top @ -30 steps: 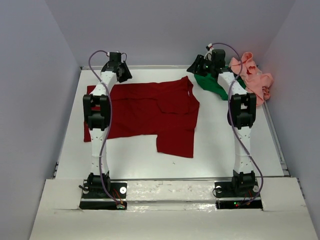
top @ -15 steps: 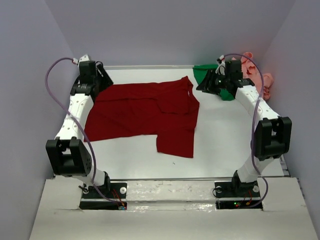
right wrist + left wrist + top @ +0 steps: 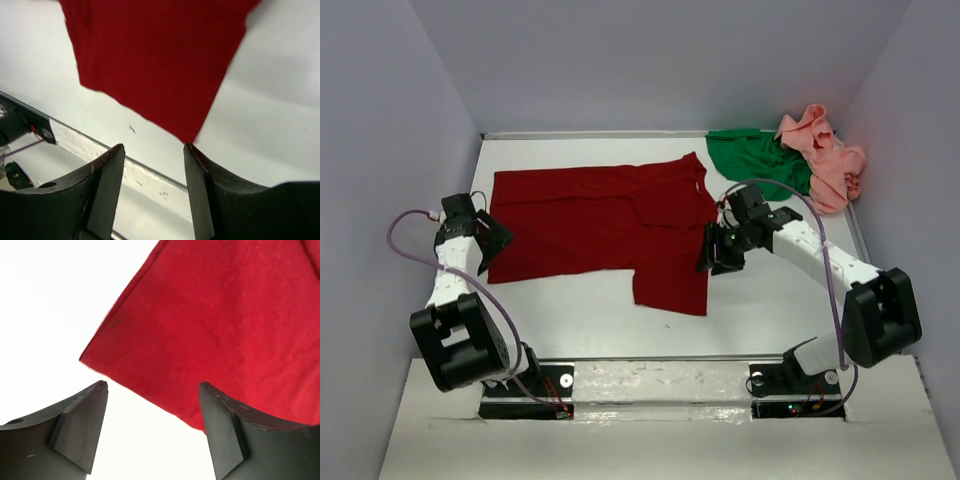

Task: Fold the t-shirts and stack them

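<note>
Both arms have drawn back — left hand (image 3: 488,232) and right hand (image 3: 713,252), spread and empty, now sit at near corners of the dark red t-shirt (image 3: 600,215), probably to fold it.

I see my left gripper (image 3: 152,388) with the jaws standing wide apart and nothing between them. Just past it, a corner of the dark red t-shirt (image 3: 215,325) lies flat on the white table (image 3: 50,300).

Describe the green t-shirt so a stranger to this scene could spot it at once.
At the far right corner of the white table, two shirts lie bunched. The green t-shirt is the left one, against the salmon pink t-shirt; only it is bright green.
</note>
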Controlling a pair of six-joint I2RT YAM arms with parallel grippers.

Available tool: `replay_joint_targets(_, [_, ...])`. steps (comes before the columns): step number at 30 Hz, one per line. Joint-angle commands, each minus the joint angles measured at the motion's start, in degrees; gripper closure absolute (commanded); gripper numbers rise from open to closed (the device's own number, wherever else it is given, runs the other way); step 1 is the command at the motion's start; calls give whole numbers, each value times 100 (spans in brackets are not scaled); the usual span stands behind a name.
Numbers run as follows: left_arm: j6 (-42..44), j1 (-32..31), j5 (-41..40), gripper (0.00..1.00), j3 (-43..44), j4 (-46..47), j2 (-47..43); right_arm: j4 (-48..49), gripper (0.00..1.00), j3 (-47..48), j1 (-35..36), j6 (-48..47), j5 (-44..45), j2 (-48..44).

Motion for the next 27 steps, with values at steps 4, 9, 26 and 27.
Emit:
replay_joint_targets(4, [11, 167, 448, 14, -463, -214, -648, -118, 40, -1179, 240, 594, 141, -1188])
replay_joint_targets(9, [-103, 185, 388, 12, -377, -416, -508, 32, 35, -1680, 292, 778, 158, -1576])
replay_joint_targets(26, [-279, 703, 352, 10, -147, -557, -41, 1692, 40, -2463, 574, 1016, -62, -715])
replay_joint_targets(27, [-244, 808, 370, 9, -156, -566, -41, 1798, 41, -2472, 574, 1051, -62, -610])
